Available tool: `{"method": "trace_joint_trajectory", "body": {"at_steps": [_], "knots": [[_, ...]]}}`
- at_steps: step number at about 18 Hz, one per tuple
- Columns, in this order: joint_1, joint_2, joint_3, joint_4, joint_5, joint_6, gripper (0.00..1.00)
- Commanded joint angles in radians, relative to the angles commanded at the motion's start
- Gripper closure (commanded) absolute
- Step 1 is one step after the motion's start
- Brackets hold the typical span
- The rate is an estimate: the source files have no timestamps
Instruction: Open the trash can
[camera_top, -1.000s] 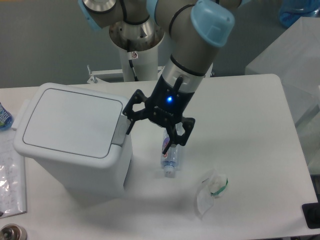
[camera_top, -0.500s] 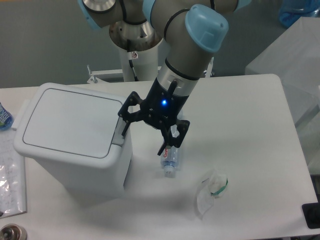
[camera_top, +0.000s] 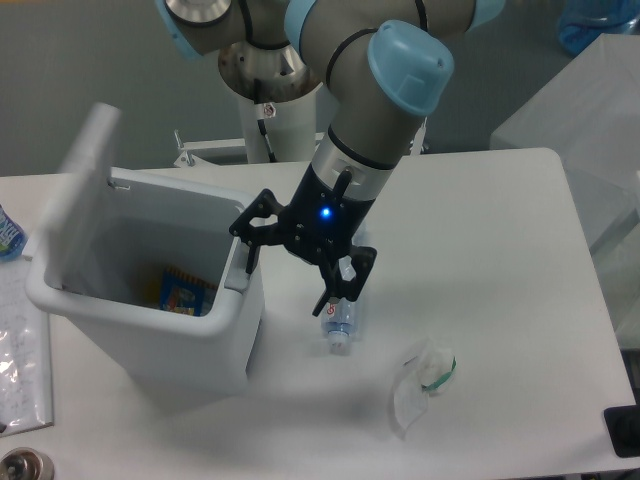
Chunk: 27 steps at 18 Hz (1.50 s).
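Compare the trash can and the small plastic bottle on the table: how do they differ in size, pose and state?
The trash can is by far the bigger; the bottle is small beside it. The trash can stands upright, while the bottle lies on its side. The trash can is opaque white with its lid swung up, showing something colourful inside; the bottle is clear. Both rest on the white table.

- trash can on left part of table, lid up at its left/back side
- item inside trash can, near bottom
- gripper just right of trash can, one of its fingers at the latch on can's right rim
- bottle lying on table, right of trash can, below gripper
- crumpled wrapper on table, right and in front of bottle
- robot base behind table
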Motion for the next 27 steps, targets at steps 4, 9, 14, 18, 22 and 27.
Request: {"method": "trace_joint_trajectory", "body": {"at_steps": [4, 9, 14, 18, 22, 27], "knots": [[0.058, -0.035, 0.020, 0.099, 0.002, 0.002, 0.00], [0.164, -0.112, 0.020, 0.213, 0.003, 0.113, 0.00], [0.253, -0.201, 0.005, 0.203, 0.110, 0.394, 0.00], [0.270, -0.222, 0.003, 0.160, 0.280, 0.515, 0.00], [0.262, -0.252, 0.018, 0.155, 0.484, 0.653, 0.00], [0.262, -0.262, 0.020, 0.155, 0.538, 0.710, 0.00]]}}
